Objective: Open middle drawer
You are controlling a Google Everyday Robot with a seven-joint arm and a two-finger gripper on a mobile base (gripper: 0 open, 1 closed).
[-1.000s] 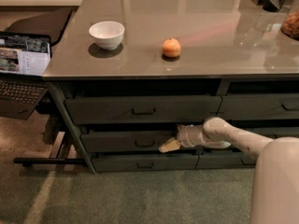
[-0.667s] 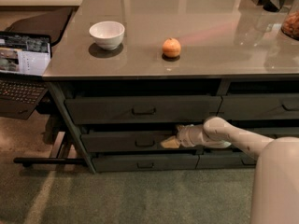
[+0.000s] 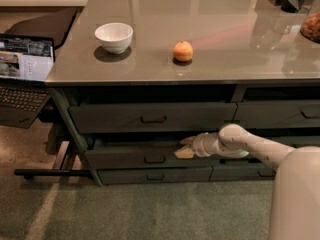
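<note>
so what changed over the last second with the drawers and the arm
The middle drawer has slid slightly further out toward the camera. The gripper is at its top edge, right of the handle, and barely shifted. The white bowl, orange fruit, laptop, top drawer and bottom drawer stayed put.

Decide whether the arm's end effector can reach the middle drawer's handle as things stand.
Probably yes. The end effector sits at the top edge of the middle drawer, just right of its handle, with nothing visible between them.
</note>
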